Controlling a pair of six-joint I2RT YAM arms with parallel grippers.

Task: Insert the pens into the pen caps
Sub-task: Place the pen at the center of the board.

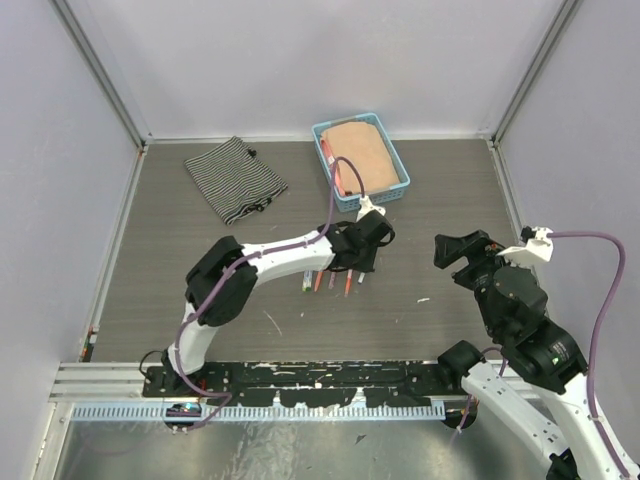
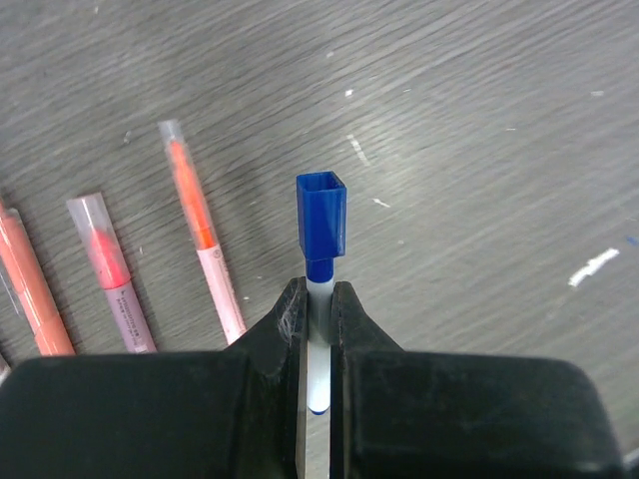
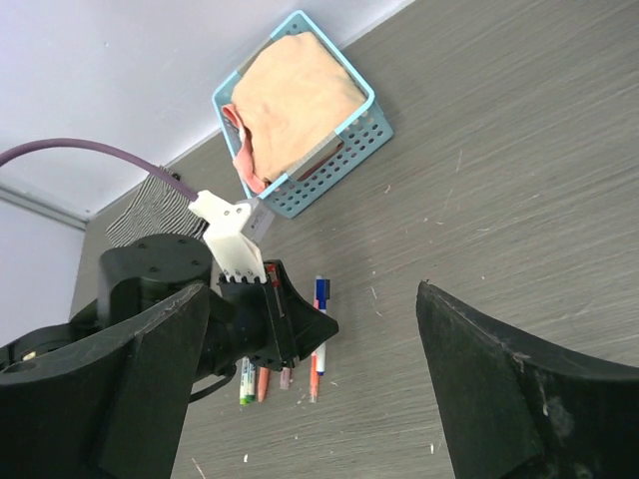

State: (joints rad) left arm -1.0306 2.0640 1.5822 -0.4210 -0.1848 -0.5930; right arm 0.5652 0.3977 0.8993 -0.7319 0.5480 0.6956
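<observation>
My left gripper point(image 2: 319, 294) is shut on a white pen point(image 2: 318, 344). The pen's far end carries a dark blue cap point(image 2: 321, 215), and a narrow blue collar shows between cap and body. This pen lies low over the table in the right wrist view point(image 3: 320, 311). Left of it lie an orange-red pen point(image 2: 195, 225), a pink pen point(image 2: 112, 274) and an orange pen point(image 2: 30, 289). A green-ended white pen point(image 3: 245, 379) lies furthest left. My right gripper point(image 1: 462, 250) is open and empty, raised to the right of the pens. No loose caps show.
A blue basket point(image 1: 392, 158) with a tan cloth stands at the back centre. A striped cloth point(image 1: 235, 178) lies at the back left. Grey walls close in the table on three sides.
</observation>
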